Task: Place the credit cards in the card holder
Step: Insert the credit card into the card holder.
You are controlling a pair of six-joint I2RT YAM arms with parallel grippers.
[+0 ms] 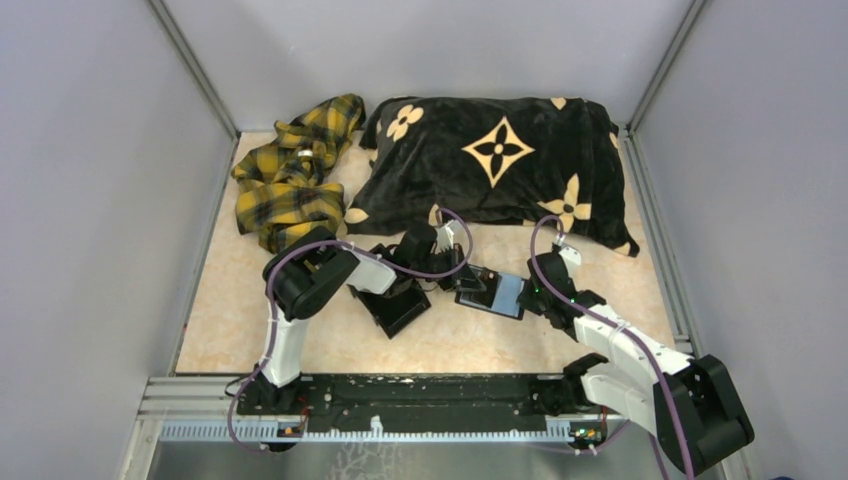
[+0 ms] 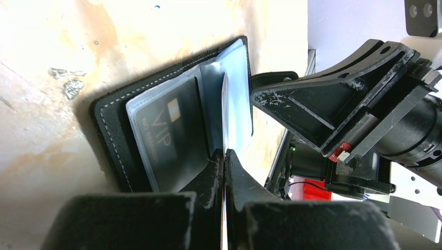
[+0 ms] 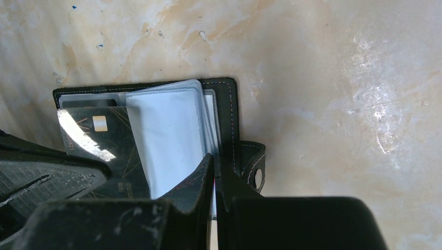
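Note:
The card holder [image 1: 495,293] lies open on the marbled table, mid-scene between the two grippers. In the left wrist view its clear sleeve shows a black VIP card [image 2: 167,138] beside pale blue sleeves [image 2: 237,88]. My left gripper [image 2: 225,153] is shut on a thin credit card [image 2: 224,112], seen edge-on with its far end at the pale sleeves. My right gripper [image 3: 215,159] is shut at the card holder's [image 3: 226,112] right edge, pinching only the sleeves next to the snap strap [image 3: 254,166]. From above, the left gripper [image 1: 462,270] and right gripper [image 1: 528,295] flank the holder.
A black tray [image 1: 398,308] sits just left of the holder under the left arm. A black pillow with gold flowers [image 1: 490,160] fills the back, with a yellow plaid cloth [image 1: 290,175] at the back left. Grey walls close both sides.

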